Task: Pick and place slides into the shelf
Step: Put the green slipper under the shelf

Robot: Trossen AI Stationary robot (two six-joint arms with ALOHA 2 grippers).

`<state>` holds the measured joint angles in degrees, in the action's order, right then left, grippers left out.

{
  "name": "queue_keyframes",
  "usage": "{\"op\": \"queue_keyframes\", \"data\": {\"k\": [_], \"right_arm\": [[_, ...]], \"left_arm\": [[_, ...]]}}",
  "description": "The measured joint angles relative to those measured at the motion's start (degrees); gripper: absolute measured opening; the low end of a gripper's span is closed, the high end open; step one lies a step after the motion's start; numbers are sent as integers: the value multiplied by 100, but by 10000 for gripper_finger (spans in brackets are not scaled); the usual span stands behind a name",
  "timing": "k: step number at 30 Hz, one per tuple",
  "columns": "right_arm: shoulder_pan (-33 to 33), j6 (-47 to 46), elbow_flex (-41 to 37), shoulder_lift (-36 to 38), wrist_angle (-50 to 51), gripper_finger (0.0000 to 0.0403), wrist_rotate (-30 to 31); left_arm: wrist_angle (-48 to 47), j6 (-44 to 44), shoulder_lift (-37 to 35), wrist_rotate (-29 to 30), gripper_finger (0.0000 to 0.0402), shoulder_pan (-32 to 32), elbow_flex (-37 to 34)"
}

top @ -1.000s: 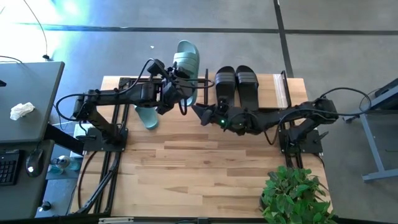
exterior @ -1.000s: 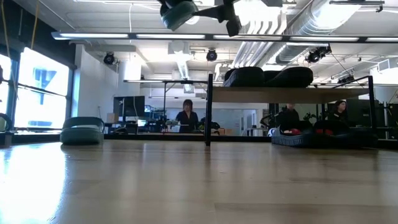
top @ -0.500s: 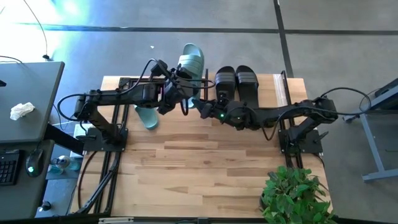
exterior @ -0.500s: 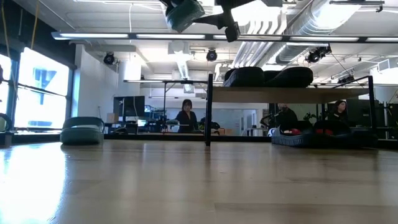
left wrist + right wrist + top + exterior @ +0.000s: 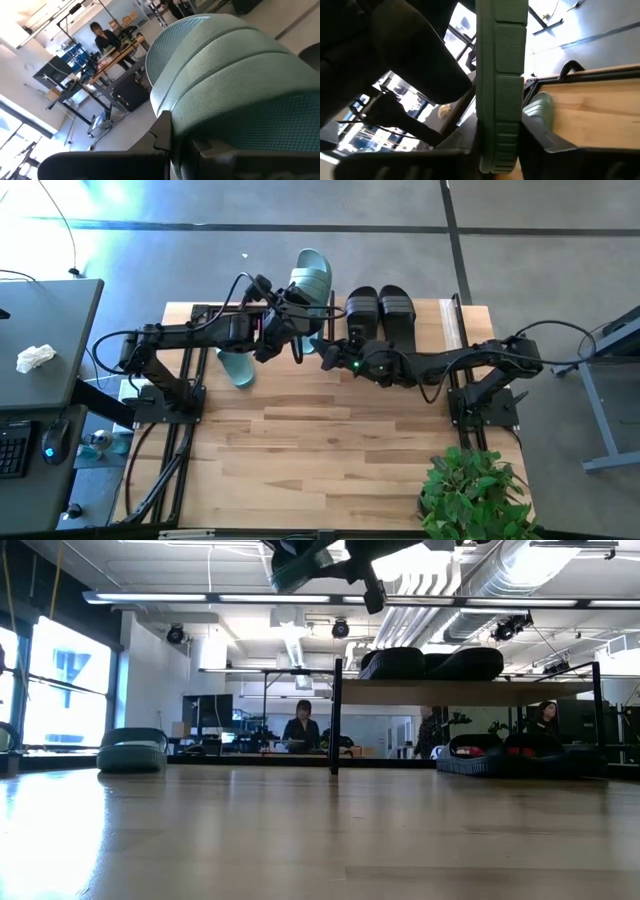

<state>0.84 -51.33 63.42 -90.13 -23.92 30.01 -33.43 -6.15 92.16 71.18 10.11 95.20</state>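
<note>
Since a second ago the right end effector point(image 5: 322, 356) has moved only slightly beside the raised green slide point(image 5: 309, 277), and its fingers have drawn in from wide apart.

Green slide: held aloft above the far edge of the surface point(image 5: 330, 450), long axis running away from the arms, toe end out past the edge. Left end effector point(image 5: 283, 320) is clamped on the slide's side edge; the left wrist view shows the ribbed green strap filling the frame just past its fingers.

Right end effector sits just beside the slide's near end, on the side toward the shelf point(image 5: 452, 325). Right wrist view has the sole edge-on between its two fingers point(image 5: 540, 137); they look to be closing on it, though contact is hard to confirm from here.

Judgement: the coming move looks like a handover left to right. The shelf with the black pair point(image 5: 380, 315) on its board lies on the right arm's side, so the right arm is nearer.

Second green slide point(image 5: 236, 367) lies flat on the surface under the left arm.
</note>
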Motion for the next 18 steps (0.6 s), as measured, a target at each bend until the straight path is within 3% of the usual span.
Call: {"op": "queue_keyframes", "data": {"k": [3,7,18], "right_arm": [[-8,140,0,0,43,39,42],[-4,275,-2,-11,102,38,114],[-46,383,-2,-11,69,37,294]], "left_arm": [[-57,-210,-2,-125,1,-1,0],[-393,-104,-7,-362,20,-64,0],[-1057,199,-14,-367,134,-269,4]]}}
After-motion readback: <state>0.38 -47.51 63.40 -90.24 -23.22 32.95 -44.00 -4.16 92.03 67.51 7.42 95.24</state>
